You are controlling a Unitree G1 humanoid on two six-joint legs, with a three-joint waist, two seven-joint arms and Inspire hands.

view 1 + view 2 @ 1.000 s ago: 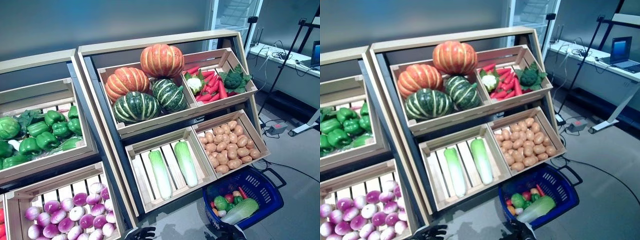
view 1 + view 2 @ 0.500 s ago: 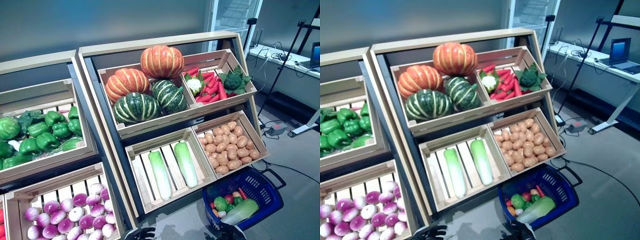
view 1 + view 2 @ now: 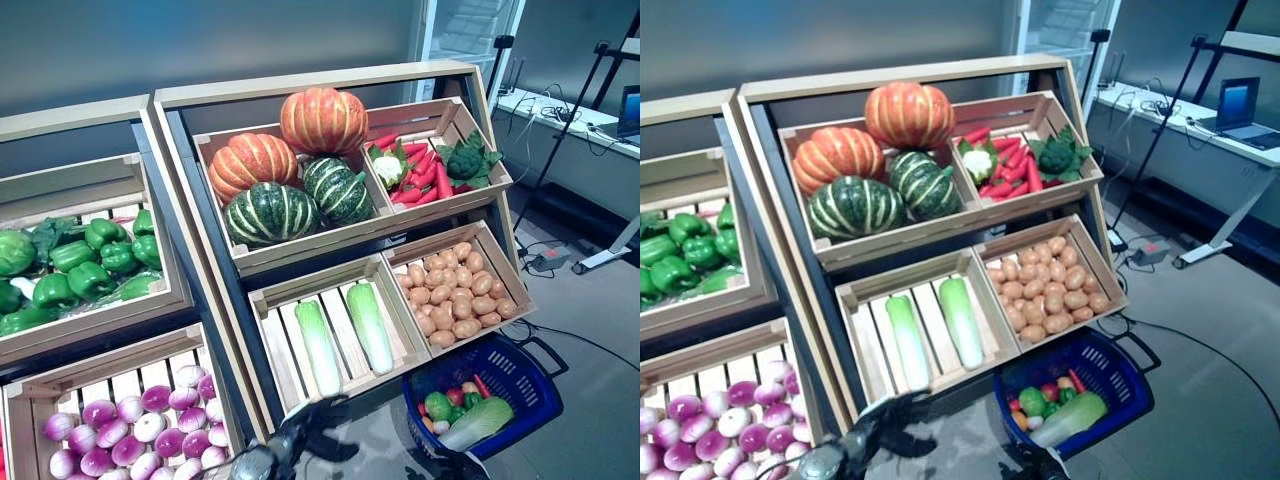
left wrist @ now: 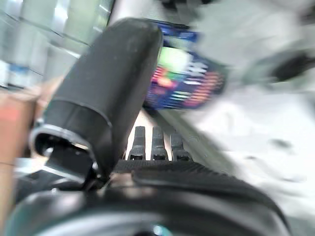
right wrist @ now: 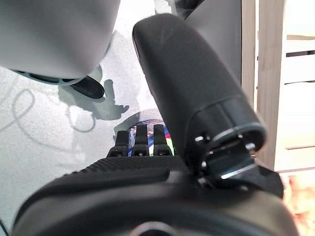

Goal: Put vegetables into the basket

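Left hand (image 3: 318, 425) open, empty; right hand (image 5: 147, 142) mostly hidden.

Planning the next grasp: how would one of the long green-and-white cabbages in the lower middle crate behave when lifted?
The cabbage is long, so gripped at one end it would probably droop or swing. It looks smooth and rounded, likely slippery, and may roll on the sloped crate slats. The left hand is open.

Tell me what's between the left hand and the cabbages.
Only the crate's wooden front rail. In the left eye view the left hand, fingers spread and empty, sits just below that rail; the two cabbages lie inside.
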